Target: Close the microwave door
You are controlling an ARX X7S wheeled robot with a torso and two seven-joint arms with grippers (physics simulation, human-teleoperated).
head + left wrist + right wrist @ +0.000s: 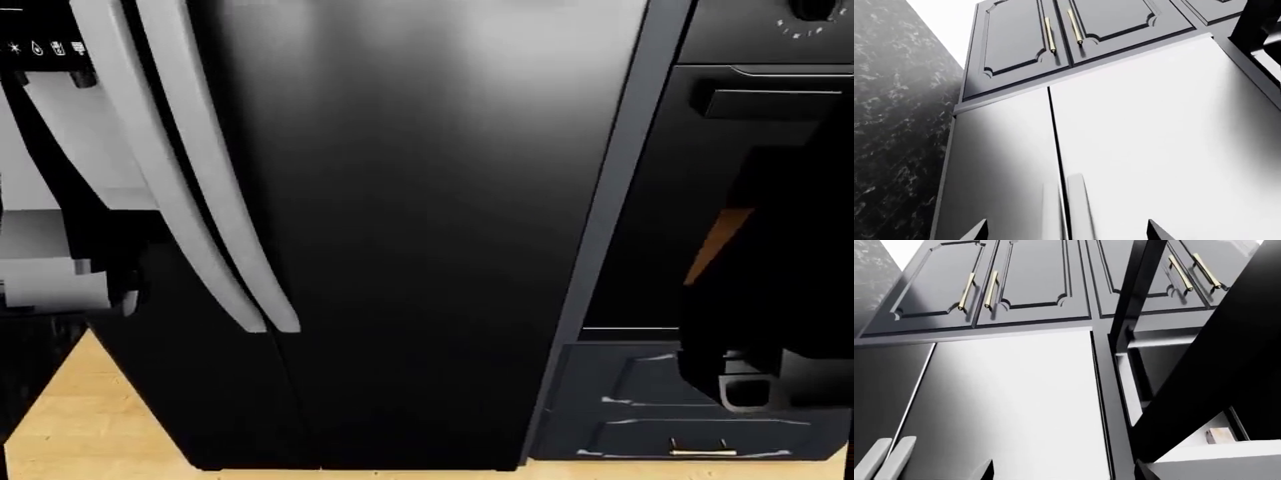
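The microwave door [1201,375] stands open, a dark slab swung out from the cabinet column right of the fridge. Behind it shows the pale cavity with a small tan object [1219,435] inside. In the head view my right arm [767,260] is a black shape at the far right with an orange sliver at its edge. My right gripper [1062,472] is open and empty, its one fingertip [1142,471] close to the door's lower edge. My left gripper [1067,232] is open and empty too, pointing at the fridge's door handles [1077,210].
A tall two-door fridge [400,220] with long grey handles [200,200] fills the view straight ahead. Dark upper cabinets with brass handles [1049,35] hang above it. A drawer [667,410] sits low under the oven column. A dark marbled wall [894,125] is at the left.
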